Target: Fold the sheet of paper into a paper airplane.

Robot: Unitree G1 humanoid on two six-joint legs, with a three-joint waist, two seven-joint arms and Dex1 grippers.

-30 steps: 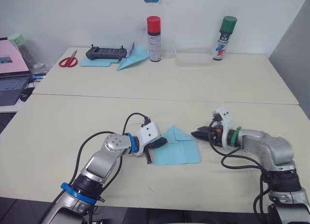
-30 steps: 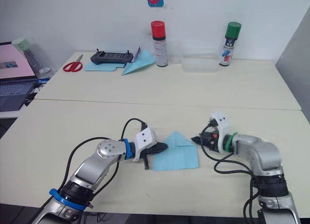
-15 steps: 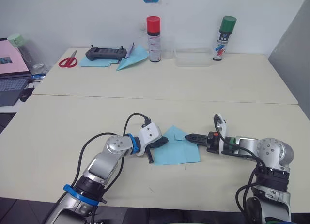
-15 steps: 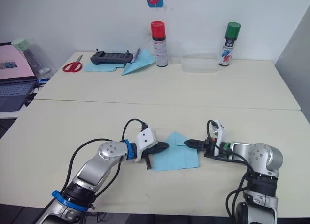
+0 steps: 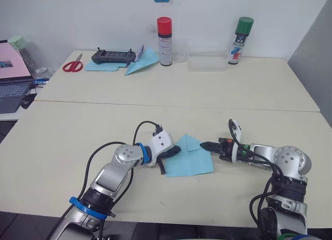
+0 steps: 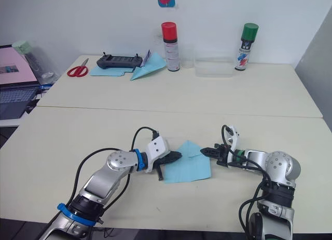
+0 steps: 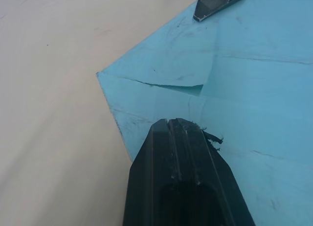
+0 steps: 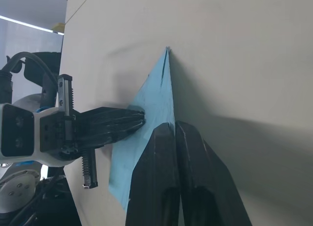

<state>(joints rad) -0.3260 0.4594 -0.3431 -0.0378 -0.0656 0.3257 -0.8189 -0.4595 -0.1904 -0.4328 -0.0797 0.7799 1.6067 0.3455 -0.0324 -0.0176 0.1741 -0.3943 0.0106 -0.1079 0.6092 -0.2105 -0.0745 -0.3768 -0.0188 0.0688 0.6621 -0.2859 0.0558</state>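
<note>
White wall behind cream desk (image 5: 62, 136); sheet (image 5: 191, 162) laid flat near front edge, far corners folded into point; left gripper (image 5: 171, 152) set at sheet's left edge, fingers (image 7: 178, 138) pressed together with tips resting on paper; right gripper (image 5: 206, 145) lowered at sheet's right upper edge, fingers (image 8: 172, 138) pressed together, tips touching paper; at back of desk: scissors (image 5: 73, 66), dark controller (image 5: 110, 56), neat blue plane (image 5: 141, 67), red-capped can (image 5: 165, 41), green-capped can (image 5: 239, 40), clear tray (image 5: 207, 62); laptop (image 5: 13, 76) seen at far left.
</note>
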